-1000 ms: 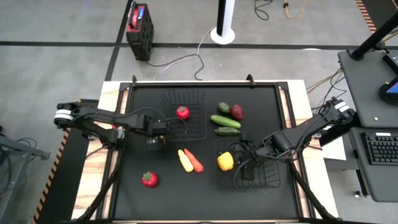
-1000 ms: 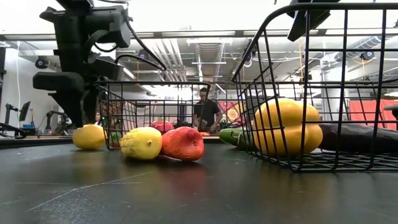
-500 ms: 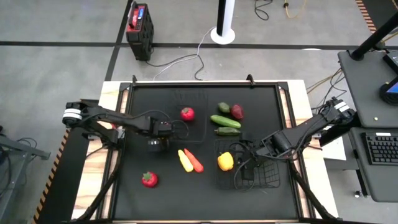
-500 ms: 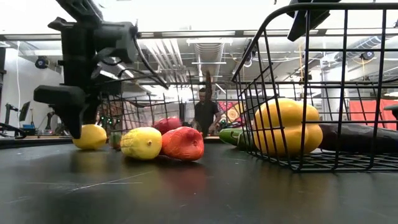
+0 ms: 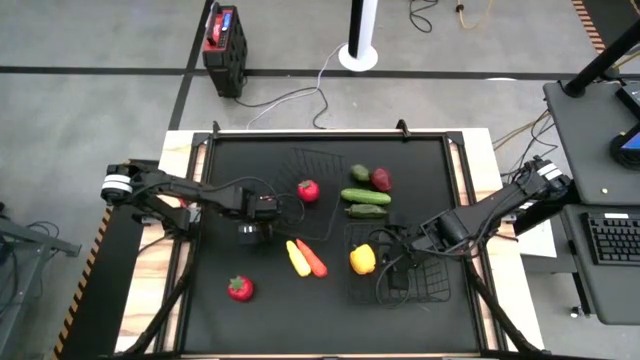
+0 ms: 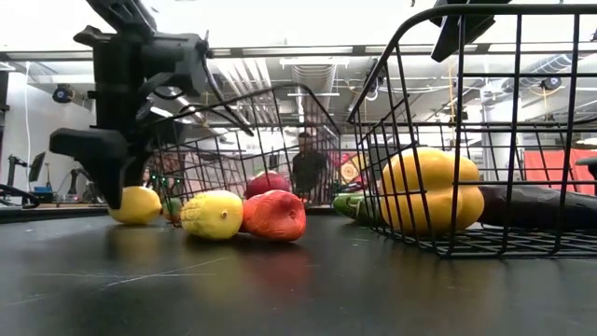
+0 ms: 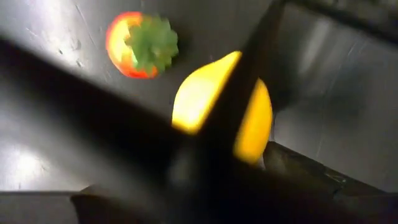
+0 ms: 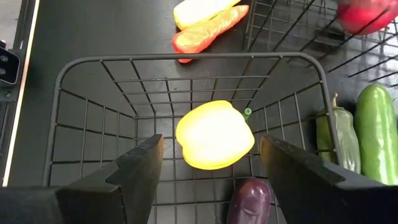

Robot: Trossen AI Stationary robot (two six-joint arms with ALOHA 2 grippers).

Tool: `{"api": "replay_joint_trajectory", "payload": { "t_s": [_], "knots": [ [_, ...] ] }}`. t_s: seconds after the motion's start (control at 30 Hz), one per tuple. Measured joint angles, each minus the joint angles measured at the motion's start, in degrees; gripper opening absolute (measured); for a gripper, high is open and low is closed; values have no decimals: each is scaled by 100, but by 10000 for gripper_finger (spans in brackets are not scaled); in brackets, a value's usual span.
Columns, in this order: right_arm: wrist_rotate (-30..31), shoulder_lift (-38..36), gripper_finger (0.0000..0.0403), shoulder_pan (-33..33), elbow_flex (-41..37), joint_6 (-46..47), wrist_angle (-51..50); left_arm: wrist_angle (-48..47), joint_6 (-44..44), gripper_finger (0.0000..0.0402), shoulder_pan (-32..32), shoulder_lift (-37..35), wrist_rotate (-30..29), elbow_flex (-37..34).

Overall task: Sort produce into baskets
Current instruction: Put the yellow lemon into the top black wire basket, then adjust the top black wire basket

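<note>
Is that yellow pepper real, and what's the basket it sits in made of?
The yellow pepper looks like a toy, probably smooth plastic: its skin is even and glossy, without blemishes. The basket looks like thin metal wire with a dark matte coating, crossed into an open grid.

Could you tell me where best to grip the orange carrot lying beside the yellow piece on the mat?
Probably across the middle of the orange carrot, from straight above: it lies flat. The yellow piece touches one long side, so fingers have little room there.
</note>
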Motion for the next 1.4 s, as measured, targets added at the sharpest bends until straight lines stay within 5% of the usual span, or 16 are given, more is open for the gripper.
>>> {"api": "replay_joint_trajectory", "payload": {
  "t_s": [0.3,0.63,0.77,1.03,1.4],
  "knots": [
    [796,144,249,-111,-3,426,417,-41,-130,231,0,-421,114,201],
    [893,357,171,-1415,522,673,384,-441,-629,231,-13,-1555,155,201],
    [400,424,120,-2266,711,676,101,-358,-992,231,-66,-2147,81,201],
    [-834,1012,17,-3615,766,205,-90,155,-1395,231,-699,-2989,-1146,78],
    [-1005,1764,13,-3872,1147,-264,-144,663,-1998,231,-1586,-3128,-1606,-255]
  ]
}}
